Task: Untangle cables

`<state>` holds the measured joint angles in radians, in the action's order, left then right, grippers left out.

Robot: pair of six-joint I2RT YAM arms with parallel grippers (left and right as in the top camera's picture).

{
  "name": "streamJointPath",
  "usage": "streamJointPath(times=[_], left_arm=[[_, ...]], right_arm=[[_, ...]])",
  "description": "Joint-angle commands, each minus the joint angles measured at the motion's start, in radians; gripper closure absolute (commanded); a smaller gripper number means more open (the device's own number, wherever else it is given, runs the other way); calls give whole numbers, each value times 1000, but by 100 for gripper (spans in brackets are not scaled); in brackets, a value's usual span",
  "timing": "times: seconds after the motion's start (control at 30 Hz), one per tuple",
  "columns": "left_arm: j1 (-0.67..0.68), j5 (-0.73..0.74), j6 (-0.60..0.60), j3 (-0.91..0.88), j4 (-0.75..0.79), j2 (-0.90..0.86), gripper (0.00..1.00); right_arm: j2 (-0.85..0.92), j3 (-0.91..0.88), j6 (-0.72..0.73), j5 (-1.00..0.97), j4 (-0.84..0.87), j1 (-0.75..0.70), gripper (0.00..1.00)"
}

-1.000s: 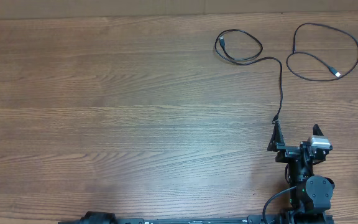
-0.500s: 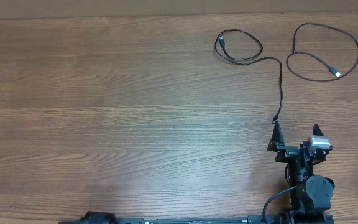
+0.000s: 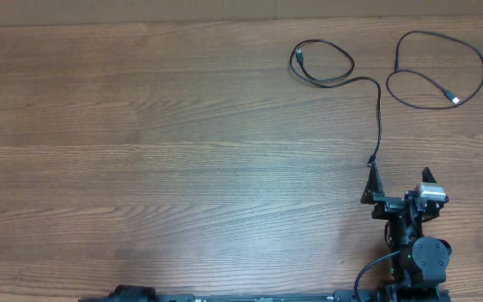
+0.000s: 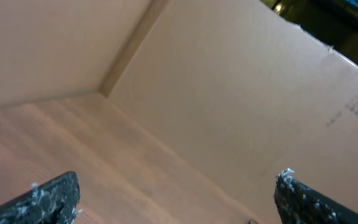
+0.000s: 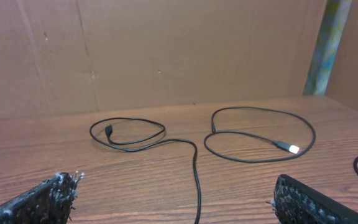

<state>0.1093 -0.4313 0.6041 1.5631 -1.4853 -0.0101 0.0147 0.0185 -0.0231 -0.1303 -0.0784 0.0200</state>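
Right pincer (image 3: 399, 170) spread wide beside cable (image 3: 379, 109) end; bare table (image 3: 141, 168) leftward.

I work at what looks like a robotics lab bench: a wood-grain table (image 3: 141, 126) walled in by plain brown cardboard panels (image 5: 166, 50), with my right arm (image 3: 416, 247) mounted at its near edge.

On the table (image 3: 141, 126), one looped cable (image 3: 380, 109) trails down, ending just beside the right gripper (image 3: 400, 179), jaws spread wide; a second cable (image 3: 455, 100) loops farther right.
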Motion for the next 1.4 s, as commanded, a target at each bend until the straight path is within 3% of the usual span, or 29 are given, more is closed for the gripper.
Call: streamJointPath(times=[0.0,0.2,0.47,0.8,1.03,1.37], left_arm=[[-4,-16,10,-131,95,5,0],[-4,48,3,-384,349,5,0],[-4,169,-182,-756,767,5,0],[-4,319,-295,-1185,1240,4,0],[-4,347,-429,-1392,1456,4,0],[-4,346,-431,-1537,1544,4,1]], right_arm=[[-12,-11,-12,8,6,0,0],[-12,-11,-11,8,6,0,0],[-12,-11,-12,8,6,0,0],[-12,-11,-12,8,6,0,0],[-12,-11,-12,8,6,0,0],[-12,-11,-12,8,6,0,0]])
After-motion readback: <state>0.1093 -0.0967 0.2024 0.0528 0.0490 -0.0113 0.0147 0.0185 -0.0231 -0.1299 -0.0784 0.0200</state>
